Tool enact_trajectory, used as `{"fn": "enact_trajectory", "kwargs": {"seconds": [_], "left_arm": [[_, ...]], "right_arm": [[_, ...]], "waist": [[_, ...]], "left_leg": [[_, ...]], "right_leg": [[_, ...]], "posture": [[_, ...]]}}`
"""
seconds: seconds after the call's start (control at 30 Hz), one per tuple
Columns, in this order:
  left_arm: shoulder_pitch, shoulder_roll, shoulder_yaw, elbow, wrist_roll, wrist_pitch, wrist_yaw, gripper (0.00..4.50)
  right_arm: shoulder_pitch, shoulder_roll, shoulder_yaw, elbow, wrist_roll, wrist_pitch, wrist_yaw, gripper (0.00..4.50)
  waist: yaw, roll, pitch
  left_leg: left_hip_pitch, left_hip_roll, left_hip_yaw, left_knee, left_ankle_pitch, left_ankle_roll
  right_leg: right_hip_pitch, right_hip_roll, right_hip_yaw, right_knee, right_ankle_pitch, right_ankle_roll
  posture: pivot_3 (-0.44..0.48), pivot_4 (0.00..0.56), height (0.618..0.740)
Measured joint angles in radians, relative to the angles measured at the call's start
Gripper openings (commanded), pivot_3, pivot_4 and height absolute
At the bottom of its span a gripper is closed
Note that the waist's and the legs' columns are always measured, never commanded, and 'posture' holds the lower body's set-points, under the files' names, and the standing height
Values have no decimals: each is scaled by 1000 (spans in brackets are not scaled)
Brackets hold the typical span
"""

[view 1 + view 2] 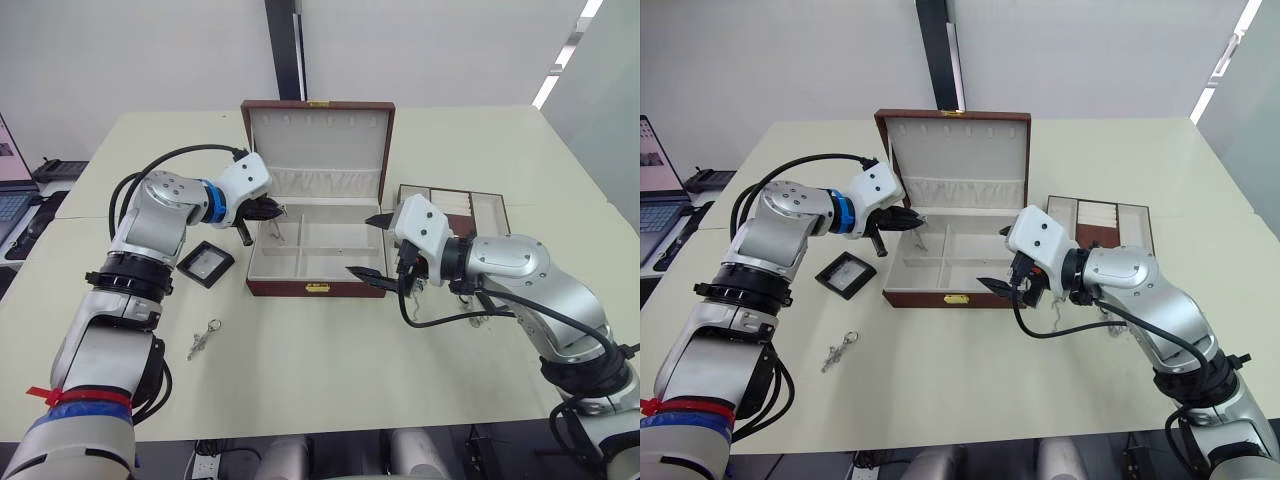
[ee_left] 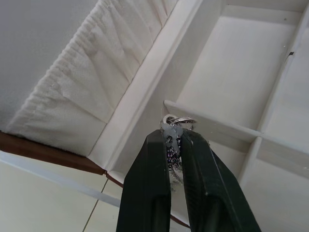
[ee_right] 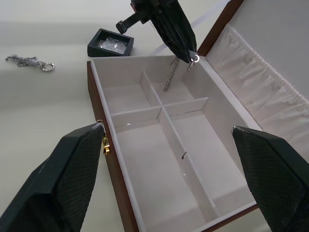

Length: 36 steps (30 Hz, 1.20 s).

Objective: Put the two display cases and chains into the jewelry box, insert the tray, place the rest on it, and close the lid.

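Left gripper: fingers clamped on 1 silvery chain, dangling over the jewelry box's rear-left compartment. Best lowered until the links pool inside before release. Right gripper: fingers spread wide, empty, at the box's right wall. 1 display case and 1 ring-topped chain lie left of the box; tray right of it.

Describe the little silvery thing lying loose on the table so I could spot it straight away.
Start at the open jewelry box in the middle of the table. On the robot's left of it lies one black-framed display case; nearer the robot than that case lies the short chain. Unlike the chain hanging from the left gripper, it rests flat, a ring at one end.
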Motion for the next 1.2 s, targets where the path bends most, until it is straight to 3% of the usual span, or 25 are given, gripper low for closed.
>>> {"fn": "enact_trajectory", "kwargs": {"seconds": [0.17,0.4,0.6,0.8,0.93,1.2], "left_arm": [[-12,-1,-1,40,31,-37,2,2138],[-23,-16,10,-6,7,-2,-32,4364],[14,16,119,-203,-129,116,-104,4461],[166,95,300,-381,-292,217,-103,4461],[349,211,431,-412,-312,213,-82,4461],[730,267,659,-428,-345,135,-51,4461]], "right_arm": [[-1,9,0,0,0,5,0,4500],[-1,11,0,0,0,4,2,4500],[0,5,-22,0,5,-23,19,4500],[71,-66,-162,-40,59,-65,59,4500],[219,-150,-345,-55,91,-133,98,4500],[603,-337,-676,36,66,-288,278,4500]], "waist": [[-2,0,0],[-4,0,0],[-8,0,0],[-9,0,0],[-5,1,0],[19,1,1]], "left_leg": [[0,0,0,0,0,0],[0,0,-1,0,0,0],[0,0,-2,0,0,0],[0,1,-2,0,0,0],[1,0,-1,-1,0,0],[2,1,2,-1,-1,1]], "right_leg": [[0,0,0,0,0,0],[0,0,0,0,0,0],[0,0,0,0,0,0],[0,0,0,0,0,0],[0,0,1,0,0,0],[3,0,2,-1,0,0]], "posture": [[0,150,740],[0,150,740],[0,150,740],[0,150,740],[0,150,740],[0,150,740]]}}
